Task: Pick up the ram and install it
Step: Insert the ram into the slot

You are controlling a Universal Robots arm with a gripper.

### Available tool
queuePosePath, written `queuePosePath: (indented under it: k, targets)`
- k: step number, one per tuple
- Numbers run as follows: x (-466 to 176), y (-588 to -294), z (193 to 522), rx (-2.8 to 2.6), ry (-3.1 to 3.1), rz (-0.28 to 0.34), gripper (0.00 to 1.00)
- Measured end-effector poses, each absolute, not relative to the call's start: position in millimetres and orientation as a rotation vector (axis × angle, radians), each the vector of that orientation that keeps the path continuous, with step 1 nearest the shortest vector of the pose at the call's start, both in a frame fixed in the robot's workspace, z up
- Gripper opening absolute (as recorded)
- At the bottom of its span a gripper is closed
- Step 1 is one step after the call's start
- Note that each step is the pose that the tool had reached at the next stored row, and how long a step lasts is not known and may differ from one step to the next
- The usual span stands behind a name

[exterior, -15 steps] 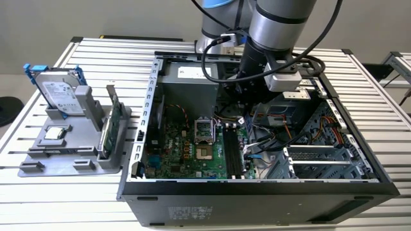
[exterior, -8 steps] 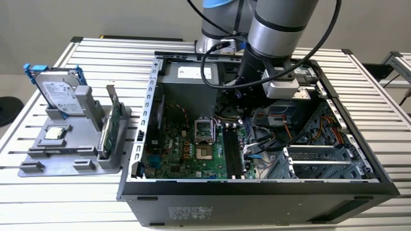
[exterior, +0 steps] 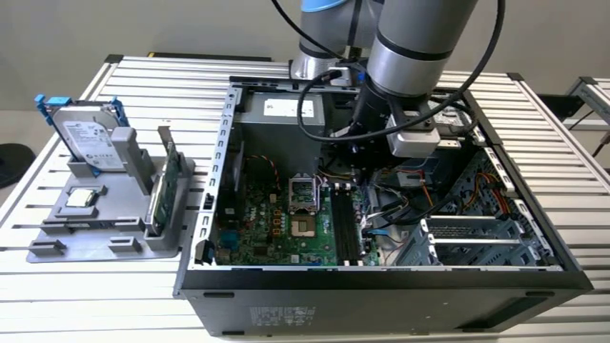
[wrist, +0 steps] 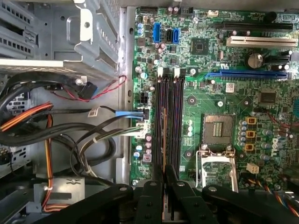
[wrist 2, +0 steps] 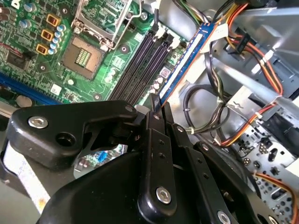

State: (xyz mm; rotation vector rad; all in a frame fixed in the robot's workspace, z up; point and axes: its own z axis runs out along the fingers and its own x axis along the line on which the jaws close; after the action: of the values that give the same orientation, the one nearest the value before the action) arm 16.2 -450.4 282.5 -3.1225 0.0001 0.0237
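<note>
The gripper [wrist 2: 156, 108] was clenched on the ram [wrist 2: 186, 63], holding the blue stick edge-on inside the open computer case [exterior: 221, 179], just above the black memory slots [wrist: 169, 123] that lay at about three o'clock from the processor socket [exterior: 300, 207] in the exterior view

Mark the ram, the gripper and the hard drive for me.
ram [wrist 2: 187, 60], second wrist view, on its blue edge above the slots.
gripper [wrist 2: 156, 109], second wrist view, between the fingertips clamping the ram.
hard drive [exterior: 91, 136], exterior view, on its labelled face.
</note>
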Motion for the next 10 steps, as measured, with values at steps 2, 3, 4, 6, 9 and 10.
queuePosePath:
  k: [2,3,4,6,9,10]
  targets:
    - [16.2,-451.6,280.3,-3.122,0.013,0.023,0.0]
    - [16.2,-452.2,279.2,-3.122,0.018,0.023,0.0]
    - [16.2,-452.8,278.0,-3.122,0.024,0.023,0.0]
    - [16.2,-454.3,276.3,-3.122,0.034,0.023,0.0]
    - [16.2,-455.4,274.4,-3.122,0.047,0.027,0.0]
    - [16.2,-455.5,274.0,-3.122,0.051,0.028,0.0]
